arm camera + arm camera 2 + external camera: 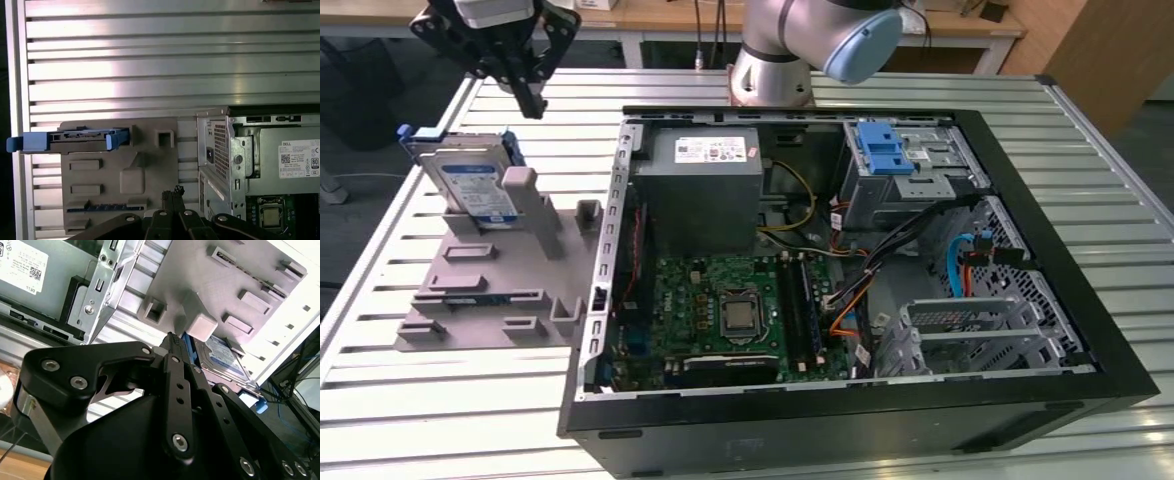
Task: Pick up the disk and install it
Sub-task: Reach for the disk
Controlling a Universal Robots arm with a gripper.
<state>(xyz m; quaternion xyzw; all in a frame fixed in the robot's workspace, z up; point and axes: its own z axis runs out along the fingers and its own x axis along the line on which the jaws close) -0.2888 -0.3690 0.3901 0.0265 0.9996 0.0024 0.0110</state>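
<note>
The hand (531,100) is seen high over the counter (440,400), above the far end of the stand (487,295), to the exterior view's left of the case (854,430). Its fingers are drawn together tip to tip and nothing is held between them. This closed, empty state is also shown in both wrist views.

The disk (470,185) has not been picked up. It is stood on edge in the stand, leaned against a post (520,190), with its labelled face turned outward and its blue handle uppermost at the far end. The hand is held clear of it, above and a little beyond its top edge, and no contact is made. In the first wrist view the disk is seen edge-on from above, with the handle jutting past the stand's side. It is probably kept upright like this so that its narrow upper edge and both flat faces are presented to a grip from overhead. Laid flat, it would offer the fingers little to close on.

The case is laid on its side with the panel off, so the interior is open from above. At its far corner, on the exterior view's right, a bay (927,185) is exposed, with a blue bracket (886,150) on top of it. It is judged that the disk is meant to be fitted in the empty metal cage at the near corner on that same side. The stand and the case are set side by side on the counter.
</note>
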